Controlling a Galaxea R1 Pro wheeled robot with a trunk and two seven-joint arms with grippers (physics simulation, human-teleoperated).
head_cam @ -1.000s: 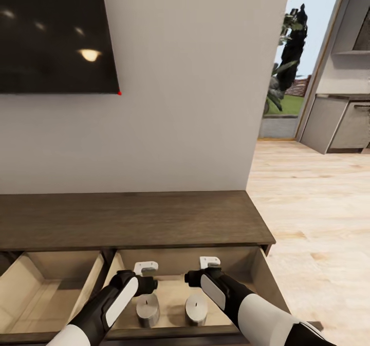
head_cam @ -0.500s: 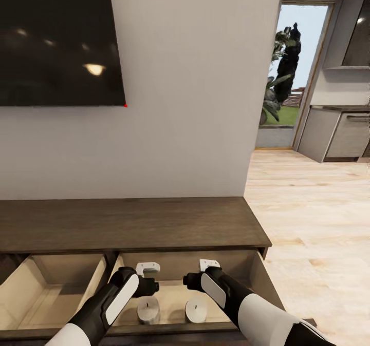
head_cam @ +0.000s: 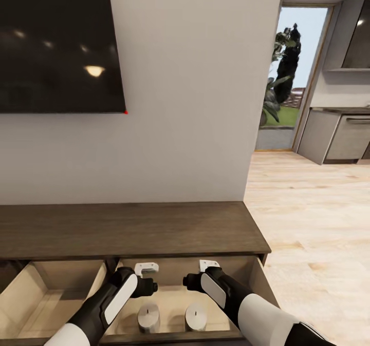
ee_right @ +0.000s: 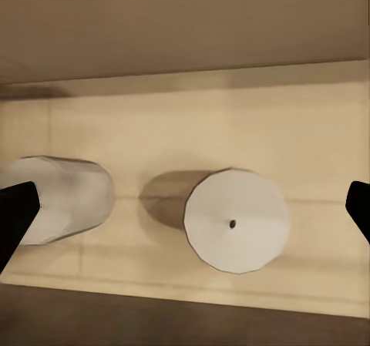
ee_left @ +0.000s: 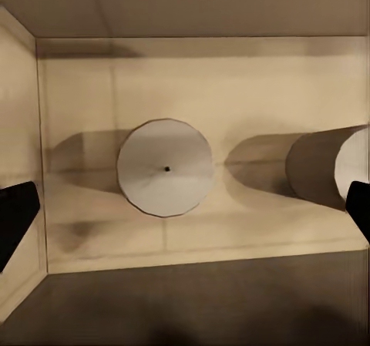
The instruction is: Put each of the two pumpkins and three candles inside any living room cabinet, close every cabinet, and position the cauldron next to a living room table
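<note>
Candles stand upright in the open cabinet [head_cam: 154, 233] drawer — one [ee_left: 165, 167] below my left gripper [head_cam: 147, 269], one [ee_right: 237, 220] below my right gripper [head_cam: 209, 265]. Both pairs of fingers are apart, holding nothing. I judge them light, stiff, smooth — best gripped across the sides.

Plain white wall [head_cam: 195, 104] with a big black TV [head_cam: 56, 48] reflecting ceiling lights, light wood floor [head_cam: 318, 223], grey kitchen units [head_cam: 334, 135] and a sunny doorway [head_cam: 290, 74] at right.

From the head we look forward and down at the cabinet [head_cam: 128, 230], while both wrist cameras peer closely into its drawer at the same two candles [ee_left: 165, 167] [ee_right: 237, 220].
</note>
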